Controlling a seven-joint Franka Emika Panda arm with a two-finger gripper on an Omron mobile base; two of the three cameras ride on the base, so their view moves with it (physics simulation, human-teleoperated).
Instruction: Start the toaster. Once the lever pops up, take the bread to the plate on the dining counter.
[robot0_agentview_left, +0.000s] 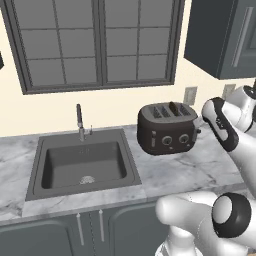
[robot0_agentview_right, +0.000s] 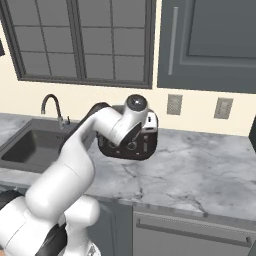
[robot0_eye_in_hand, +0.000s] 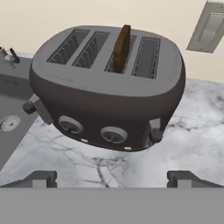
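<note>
The dark toaster (robot0_eye_in_hand: 109, 94) stands on the marble worktop just right of the sink, also visible from the left base (robot0_agentview_left: 167, 129) and partly behind my arm (robot0_agentview_right: 145, 146). A brown slice of bread (robot0_eye_in_hand: 121, 47) stands upright in the third slot, its top sticking out (robot0_agentview_left: 172, 107). A dark lever (robot0_eye_in_hand: 153, 127) sits at the front right corner and another (robot0_eye_in_hand: 40, 109) at the left end. My gripper (robot0_eye_in_hand: 112, 179) hovers in front of and above the toaster, open and empty. The plate and the dining counter are out of view.
The dark sink (robot0_agentview_left: 82, 165) with its faucet (robot0_agentview_left: 80, 122) lies left of the toaster. Wall outlets (robot0_agentview_right: 174, 104) sit behind it, and a dark upper cabinet (robot0_agentview_left: 220, 37) hangs above right. Bare marble (robot0_agentview_right: 200, 170) stretches to the right.
</note>
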